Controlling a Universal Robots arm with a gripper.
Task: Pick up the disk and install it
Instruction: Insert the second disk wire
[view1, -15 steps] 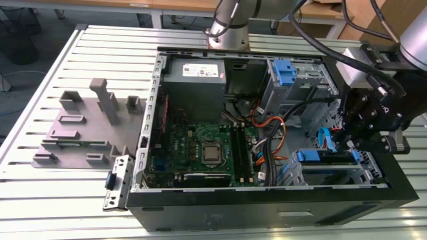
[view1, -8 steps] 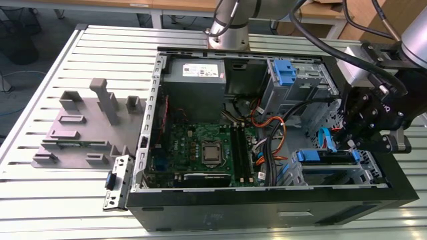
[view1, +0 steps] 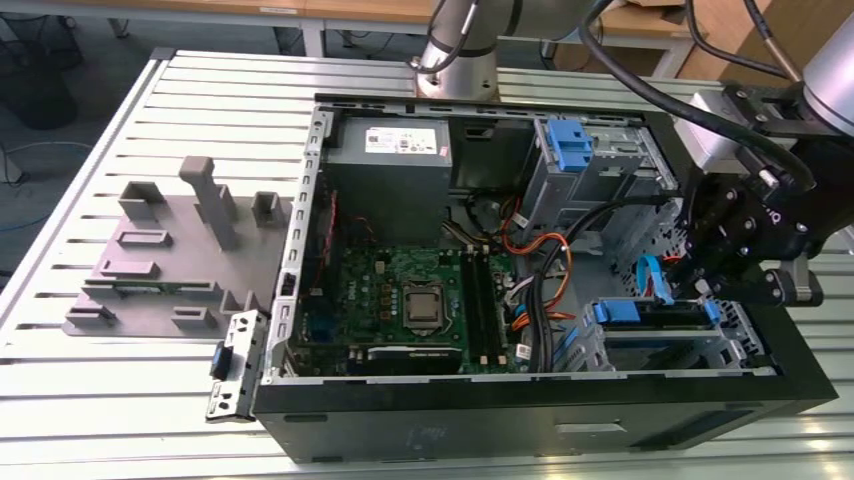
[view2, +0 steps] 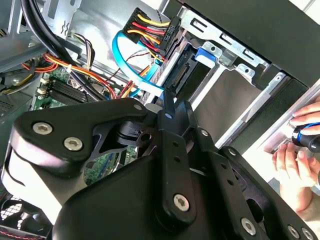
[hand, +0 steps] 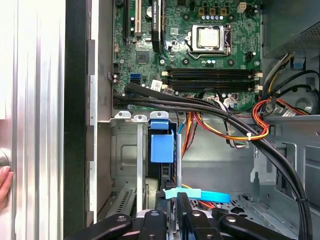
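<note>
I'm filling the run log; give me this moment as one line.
gripper: at drive cage, over blue cable | disk: in cage, blue rail showing | case: open | hand: beside case

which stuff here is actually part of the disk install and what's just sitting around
Part of the job:
- disk, in the drive cage
- gripper, right at the disk

Just lying about:
- grey slotted tray on the table beside the case
- grey metal box
- motherboard
- a person's hand outside the case
</note>
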